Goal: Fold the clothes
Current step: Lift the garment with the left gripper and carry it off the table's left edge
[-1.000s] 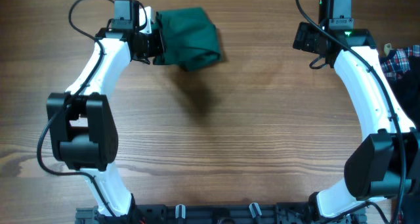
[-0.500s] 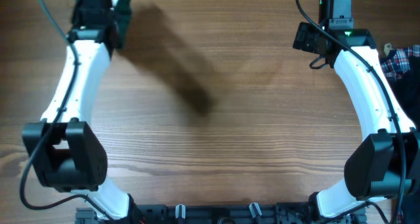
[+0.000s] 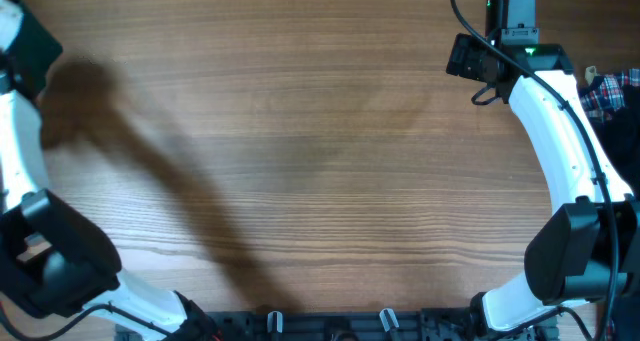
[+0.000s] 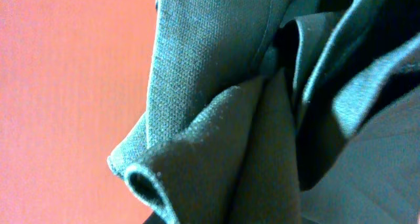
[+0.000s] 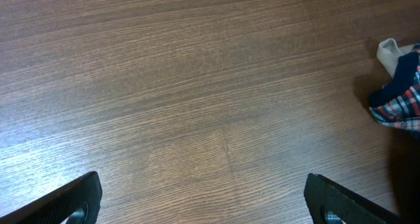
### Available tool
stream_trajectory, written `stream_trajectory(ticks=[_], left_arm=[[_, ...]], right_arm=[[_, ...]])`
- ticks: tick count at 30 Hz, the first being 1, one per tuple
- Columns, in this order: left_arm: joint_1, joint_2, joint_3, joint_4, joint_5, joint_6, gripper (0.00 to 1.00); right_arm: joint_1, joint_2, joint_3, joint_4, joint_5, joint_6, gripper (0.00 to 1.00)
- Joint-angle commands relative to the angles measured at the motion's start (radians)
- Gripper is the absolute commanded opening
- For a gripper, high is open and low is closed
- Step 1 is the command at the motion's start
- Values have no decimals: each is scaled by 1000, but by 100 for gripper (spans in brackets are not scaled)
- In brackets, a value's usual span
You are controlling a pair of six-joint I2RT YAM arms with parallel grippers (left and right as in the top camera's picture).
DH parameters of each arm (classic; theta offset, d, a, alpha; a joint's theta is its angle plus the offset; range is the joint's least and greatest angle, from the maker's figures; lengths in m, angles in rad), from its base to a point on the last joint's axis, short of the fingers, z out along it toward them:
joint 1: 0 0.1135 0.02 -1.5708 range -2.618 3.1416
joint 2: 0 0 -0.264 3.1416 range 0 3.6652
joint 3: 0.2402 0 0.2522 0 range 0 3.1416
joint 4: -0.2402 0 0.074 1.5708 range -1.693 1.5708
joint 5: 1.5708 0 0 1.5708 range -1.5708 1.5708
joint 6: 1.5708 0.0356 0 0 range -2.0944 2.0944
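A dark green garment [image 4: 262, 119] fills the left wrist view, bunched in folds right at the camera, with an orange-red surface behind it. It is partly out of the overhead view. My left arm [image 3: 15, 51] reaches off the table's left edge; its fingers are hidden by the cloth, which hangs from them. My right gripper [image 5: 203, 198] is open and empty over bare wood at the far right [image 3: 468, 59]. A plaid blue-and-red garment [image 5: 401, 96] lies at the right edge [image 3: 612, 89].
The wooden table [image 3: 320, 131] carries only the left arm's long shadow [image 3: 150, 171]. More clothes lie heaped beyond the right edge next to the plaid garment. A black rail runs along the front edge [image 3: 330, 326].
My left arm has swung from the table's back left out past the left edge, carrying the green garment off the table and partly out of the overhead view. The right arm has not moved.
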Motion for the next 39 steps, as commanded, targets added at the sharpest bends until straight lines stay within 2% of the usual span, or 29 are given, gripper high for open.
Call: stream_trajectory(ticks=[1,5,11,16,19,22,25,28,31,32,35,37,39], left_arm=[[82,-23,27,53,159,26,4],[147,-6,27,96,245,72,4],[181,129,27,92,245,70,4],[180,245,27,163,163,69,4],[169,246,27,132,122,-44,4],[134,245,27,133,31,-52,4],[87,243,27,316,-126,132,4],[58,238,27,410,-144,256,4],[52,238,27,323,-142,251,4],[52,238,27,233,-138,209,4],[50,238,27,91,-95,61,4],[45,239,27,-45,0,-43,4],[36,240,27,-113,63,-137,4]], right_arm=[[-3,12,-10,3,-8,-3,100],[-3,12,-10,3,-8,-3,100],[-3,12,-10,3,-8,-3,100],[-3,12,-10,3,-8,-3,100],[-3,12,-10,3,-8,-3,100],[-3,12,-10,3,-8,-3,100],[-3,12,-10,3,-8,-3,100],[-3,12,-10,3,-8,-3,100],[-3,12,-10,3,-8,-3,100],[-3,12,-10,3,-8,-3,100],[-3,12,-10,3,-8,-3,100],[-3,12,-10,3,-8,-3,100],[-3,12,-10,3,-8,-3,100]])
